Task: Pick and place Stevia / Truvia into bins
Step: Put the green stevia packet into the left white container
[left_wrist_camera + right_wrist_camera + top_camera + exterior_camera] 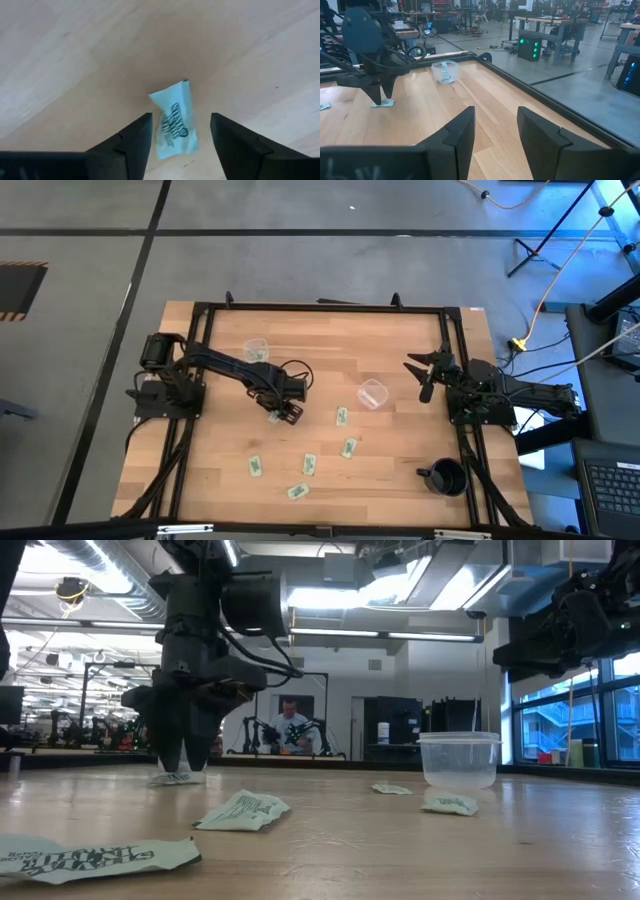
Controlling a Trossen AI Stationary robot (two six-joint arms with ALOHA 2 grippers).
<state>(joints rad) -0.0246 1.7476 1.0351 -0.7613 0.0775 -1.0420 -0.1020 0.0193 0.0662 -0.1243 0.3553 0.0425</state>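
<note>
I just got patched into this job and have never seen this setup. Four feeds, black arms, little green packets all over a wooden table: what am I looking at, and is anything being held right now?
It is a two-armed robot at a wooden table. The overhead feed shows everything. The left gripper is down at the table over one sweetener packet; its own wrist camera shows its fingers open either side of the packet, not yet closed. Nothing is held.

The right gripper waits open at the table's right edge; its wrist camera looks across the table at the left arm.

The table-height feed looks level across the table into the room.

On the table lie loose packets such as this one, two clear cups, one near the left arm with a packet inside and one near the middle, and a black mug.
</note>
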